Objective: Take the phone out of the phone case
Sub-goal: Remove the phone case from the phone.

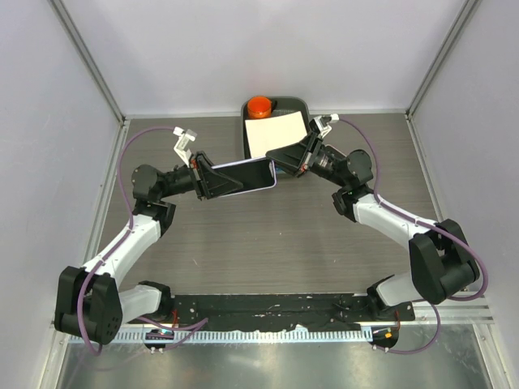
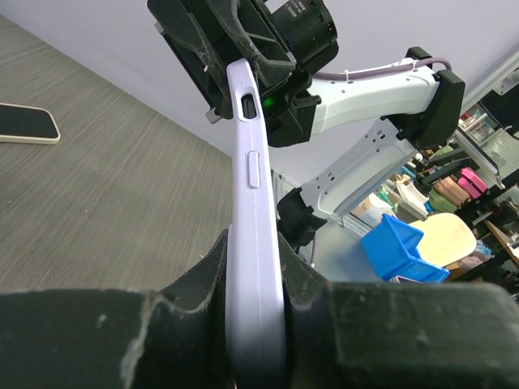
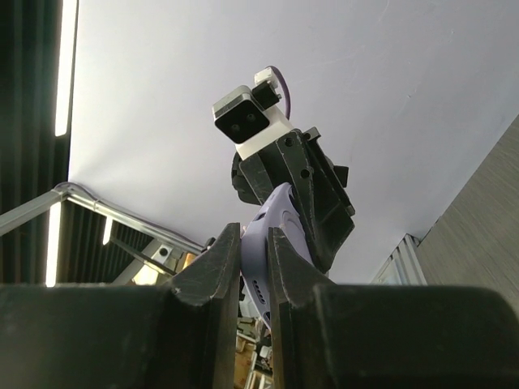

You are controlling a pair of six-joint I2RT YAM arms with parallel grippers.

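With left fingers point(image 2: 190, 284) and right fingers point(image 3: 212, 279) clamped on opposite phone case point(image 2: 255, 235) ends, flex gently to pop a corner.

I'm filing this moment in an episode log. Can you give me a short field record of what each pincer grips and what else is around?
held item: lilac phone case, raised off the table between both arms
left pincer: shut on one end of the case
right pincer: shut on the opposite end
phone inside case: cannot tell
on table: dark-screened phone, lying flat, untouched
far edge: black tray holding a white sheet and an orange object
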